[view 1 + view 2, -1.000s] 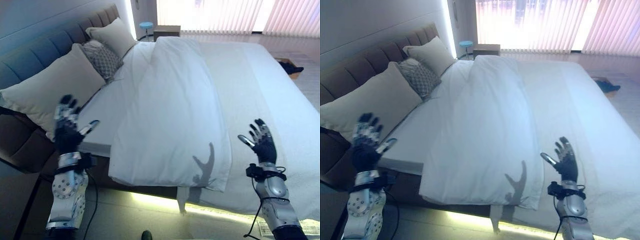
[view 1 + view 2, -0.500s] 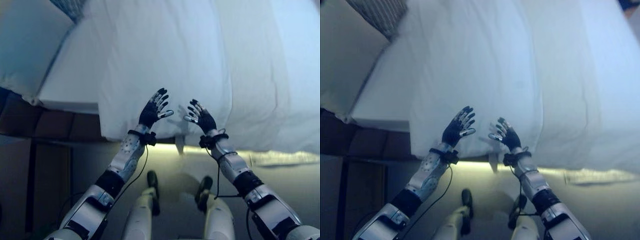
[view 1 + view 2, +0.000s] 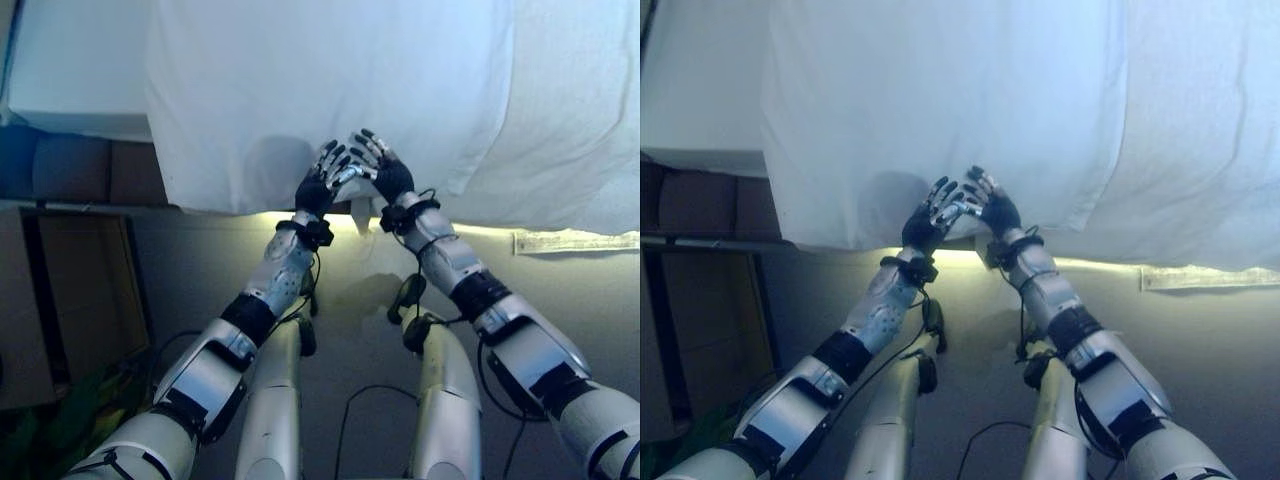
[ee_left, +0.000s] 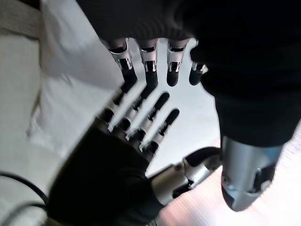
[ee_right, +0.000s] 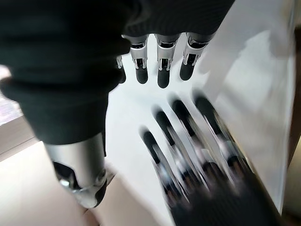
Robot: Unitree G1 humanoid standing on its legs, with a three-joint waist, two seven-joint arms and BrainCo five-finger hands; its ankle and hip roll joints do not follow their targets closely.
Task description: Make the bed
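While both the left robot hand (image 3: pixel 322 180) and right robot hand (image 3: pixel 378 170) hovered released together, the soft, light duvet (image 3: pixel 330 90) just beyond looked best gripped along its hanging edge.

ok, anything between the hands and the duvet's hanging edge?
Nothing visible. The left hand and right hand are open, side by side, right at the lower edge of the white duvet draped over the bedside.

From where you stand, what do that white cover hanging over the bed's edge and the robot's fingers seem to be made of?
The white duvet looks like soft matte cloth, probably cotton: it drapes and creases over the bed's edge. The fingers of the left hand and right hand look like shiny silver metal or metallic plastic, with dark, perhaps rubbery tips.
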